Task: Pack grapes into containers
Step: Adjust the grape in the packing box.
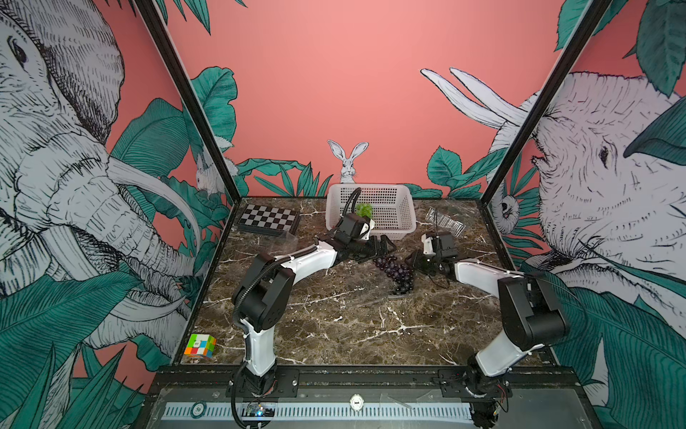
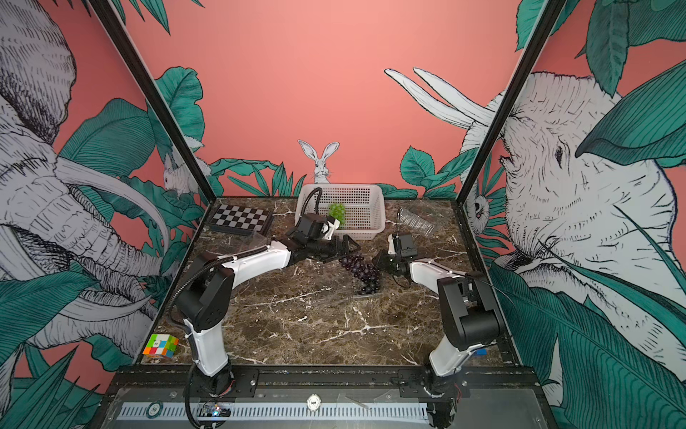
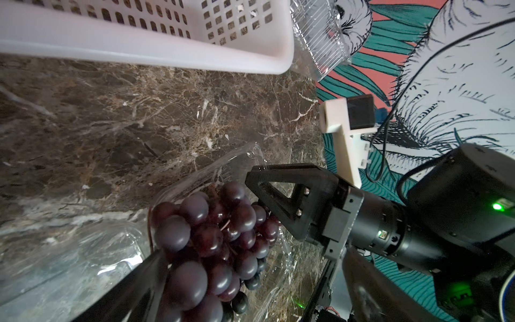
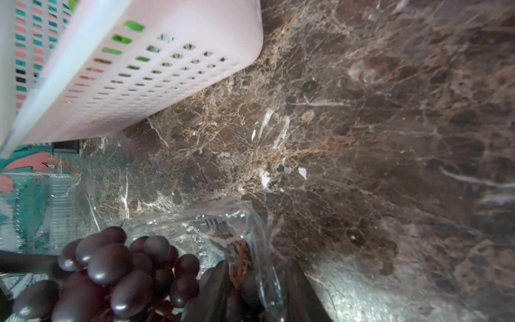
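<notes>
Dark purple grape bunch (image 1: pixel 395 273), centre of both top views, lying in clear container (image 4: pixel 211 223): judged light, soft, slippery, berries easily shed, best lifted by stem; left gripper (image 1: pixel 386 248) spread wide astride it, empty; right gripper (image 4: pixel 257 276) part-open straddling container rim, hold unclear.

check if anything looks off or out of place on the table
The clear box at the back right seems to lie tilted, not flat. A puzzle cube and a chessboard sit on the table, unrelated to the packing.
</notes>
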Motion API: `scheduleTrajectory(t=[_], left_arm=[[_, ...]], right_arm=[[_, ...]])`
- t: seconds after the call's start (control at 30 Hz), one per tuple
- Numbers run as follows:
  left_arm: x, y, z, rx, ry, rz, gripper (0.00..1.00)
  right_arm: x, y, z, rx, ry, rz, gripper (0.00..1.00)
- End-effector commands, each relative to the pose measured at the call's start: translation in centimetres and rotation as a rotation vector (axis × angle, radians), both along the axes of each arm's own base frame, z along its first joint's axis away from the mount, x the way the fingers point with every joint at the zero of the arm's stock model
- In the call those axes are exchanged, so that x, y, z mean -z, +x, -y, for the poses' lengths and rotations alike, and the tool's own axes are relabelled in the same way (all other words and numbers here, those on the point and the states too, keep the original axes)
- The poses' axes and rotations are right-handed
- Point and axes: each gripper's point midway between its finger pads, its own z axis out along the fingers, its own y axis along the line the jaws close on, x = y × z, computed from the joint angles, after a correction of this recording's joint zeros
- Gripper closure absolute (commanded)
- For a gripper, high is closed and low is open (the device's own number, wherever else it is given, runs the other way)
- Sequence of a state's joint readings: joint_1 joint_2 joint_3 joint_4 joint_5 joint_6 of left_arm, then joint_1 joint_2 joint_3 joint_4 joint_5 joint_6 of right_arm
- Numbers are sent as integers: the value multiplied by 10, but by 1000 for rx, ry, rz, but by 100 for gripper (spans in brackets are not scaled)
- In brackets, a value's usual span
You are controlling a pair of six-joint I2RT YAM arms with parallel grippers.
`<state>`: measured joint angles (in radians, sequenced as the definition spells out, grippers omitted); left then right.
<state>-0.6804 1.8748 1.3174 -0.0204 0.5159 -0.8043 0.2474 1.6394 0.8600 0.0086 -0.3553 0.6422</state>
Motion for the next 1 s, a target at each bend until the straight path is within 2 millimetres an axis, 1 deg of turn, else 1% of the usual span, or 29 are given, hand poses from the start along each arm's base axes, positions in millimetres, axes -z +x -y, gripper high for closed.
scheduleTrajectory(t=[0.0, 0.03, 0.1, 0.27, 0.43, 0.57, 0.77, 0.97], left_arm=[[-19, -13, -1, 12, -15, 18, 0], [-19, -12, -1, 11, -15, 18, 0], [-17, -26, 10, 46, -13, 13, 1], [-6, -32, 13, 54, 0, -9, 1], [-5, -36, 15, 55, -6, -15, 1], [-4, -41, 16, 64, -3, -22, 1], [0, -53, 29, 86, -17, -47, 1], [1, -61, 39, 102, -26, -58, 0]], right_arm=[[-12, 10, 0, 8, 2, 30, 62], [-13, 11, 0, 9, 1, 33, 61], [-14, 12, 0, 10, 1, 35, 59], [-14, 12, 0, 7, -2, 30, 57], [-14, 12, 0, 7, -2, 31, 55], [-13, 15, -3, 17, 25, 33, 55], [-9, 19, -6, 30, 51, 28, 55], [-11, 20, -6, 33, 57, 31, 55]])
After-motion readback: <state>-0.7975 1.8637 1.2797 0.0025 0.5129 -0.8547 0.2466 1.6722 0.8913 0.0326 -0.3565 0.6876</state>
